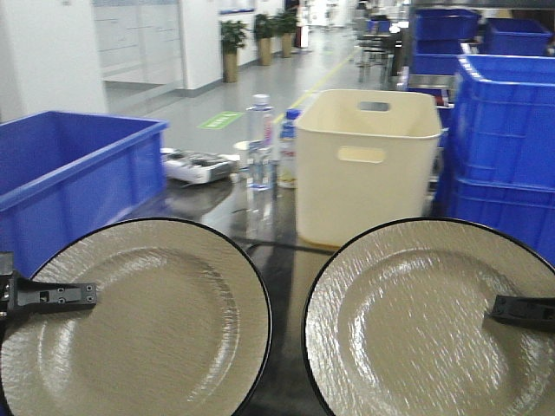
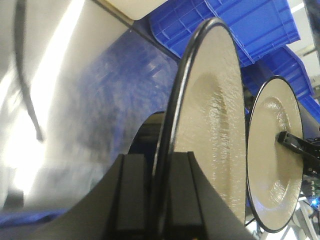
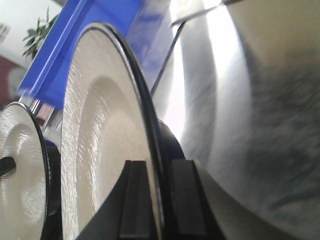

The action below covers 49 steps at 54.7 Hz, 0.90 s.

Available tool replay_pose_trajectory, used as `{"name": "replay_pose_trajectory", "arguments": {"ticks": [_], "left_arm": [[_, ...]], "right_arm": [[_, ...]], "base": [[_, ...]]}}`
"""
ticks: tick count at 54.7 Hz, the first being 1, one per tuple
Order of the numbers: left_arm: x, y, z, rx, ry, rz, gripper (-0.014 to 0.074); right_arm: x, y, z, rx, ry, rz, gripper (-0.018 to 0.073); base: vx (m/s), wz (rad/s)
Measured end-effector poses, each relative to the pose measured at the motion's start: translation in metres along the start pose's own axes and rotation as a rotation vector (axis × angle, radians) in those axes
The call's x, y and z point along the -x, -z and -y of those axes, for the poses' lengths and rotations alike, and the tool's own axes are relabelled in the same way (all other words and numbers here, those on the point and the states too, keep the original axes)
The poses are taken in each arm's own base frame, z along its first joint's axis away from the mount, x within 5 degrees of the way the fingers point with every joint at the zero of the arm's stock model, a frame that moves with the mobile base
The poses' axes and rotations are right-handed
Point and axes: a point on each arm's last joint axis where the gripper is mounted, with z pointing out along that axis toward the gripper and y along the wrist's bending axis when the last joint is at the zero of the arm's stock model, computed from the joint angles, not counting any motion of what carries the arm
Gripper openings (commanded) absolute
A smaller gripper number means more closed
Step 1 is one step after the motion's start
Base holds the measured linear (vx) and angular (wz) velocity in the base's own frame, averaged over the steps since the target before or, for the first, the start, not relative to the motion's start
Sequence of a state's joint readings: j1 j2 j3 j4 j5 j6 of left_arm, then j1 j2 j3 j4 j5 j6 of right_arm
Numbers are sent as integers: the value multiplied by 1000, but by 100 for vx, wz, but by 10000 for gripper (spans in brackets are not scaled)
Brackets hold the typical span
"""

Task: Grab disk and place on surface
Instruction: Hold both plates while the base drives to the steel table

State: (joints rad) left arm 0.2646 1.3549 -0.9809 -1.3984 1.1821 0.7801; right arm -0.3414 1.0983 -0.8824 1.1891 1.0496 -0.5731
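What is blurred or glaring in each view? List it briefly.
Front view: hallway soft, sheen on right plate. Left wrist view: tabletop smeared, white glare streak. Right wrist view: same glare on tabletop, fingers dark and soft.

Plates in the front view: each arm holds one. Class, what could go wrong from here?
The left end effector and right end effector each pinch only a rim, so the left plate or right plate might tilt or slip out.
The plates' inner rims sit close together; they could knock while lowering to the tabletop.
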Motion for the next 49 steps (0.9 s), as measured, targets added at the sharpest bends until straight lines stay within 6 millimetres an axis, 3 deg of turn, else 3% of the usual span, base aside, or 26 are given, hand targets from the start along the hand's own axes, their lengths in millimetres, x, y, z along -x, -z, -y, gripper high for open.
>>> {"name": "replay_pose_trajectory", "arguments": {"ticks": [24, 49], "left_arm": [[0, 0, 0, 0, 0, 0, -7], [0, 0, 0, 0, 0, 0, -7]], "right_arm": [[0, 0, 0, -3, 0, 4, -9], [1, 0, 1, -5, 0, 7, -9]], "base": [[31, -49], [9, -14]]}}
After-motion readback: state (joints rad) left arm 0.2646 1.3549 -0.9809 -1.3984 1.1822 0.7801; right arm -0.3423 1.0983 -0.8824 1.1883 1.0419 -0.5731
